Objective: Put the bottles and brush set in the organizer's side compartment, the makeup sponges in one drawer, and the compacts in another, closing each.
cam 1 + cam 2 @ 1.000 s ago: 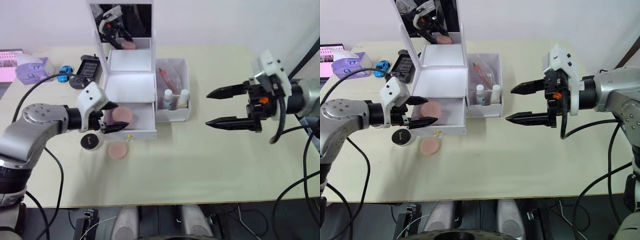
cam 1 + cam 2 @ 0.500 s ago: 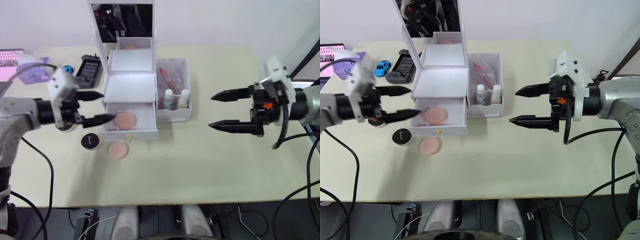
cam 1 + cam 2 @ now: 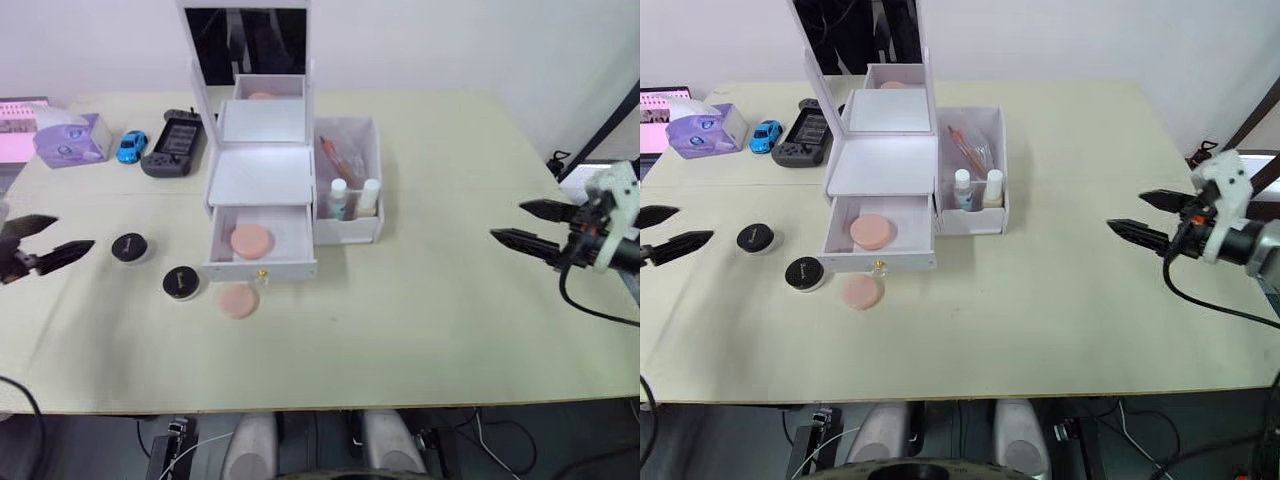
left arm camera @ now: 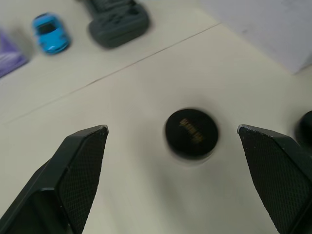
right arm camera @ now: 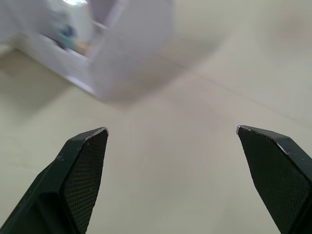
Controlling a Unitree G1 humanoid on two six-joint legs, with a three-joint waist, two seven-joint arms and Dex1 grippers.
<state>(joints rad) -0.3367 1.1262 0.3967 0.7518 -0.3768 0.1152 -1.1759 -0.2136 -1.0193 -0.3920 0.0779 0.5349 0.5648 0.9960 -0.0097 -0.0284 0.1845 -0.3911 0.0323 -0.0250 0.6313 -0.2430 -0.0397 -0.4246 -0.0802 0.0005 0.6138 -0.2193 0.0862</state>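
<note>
Left hand (image 3: pixel 40 250) withdrawn, spread wide, empty | one sponge (image 3: pixel 250 240) now in open drawer (image 3: pixel 260 240) | second sponge (image 3: pixel 238 300) at drawer's 6 o'clock | right hand (image 3: pixel 535 225) wide.

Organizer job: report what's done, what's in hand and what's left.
Done: both bottles and the brush set stand in the side compartment; one makeup sponge lies in the open lower drawer. In hand: nothing; left gripper and right gripper are open. Left: second sponge, both compacts, closing the drawers.
</note>
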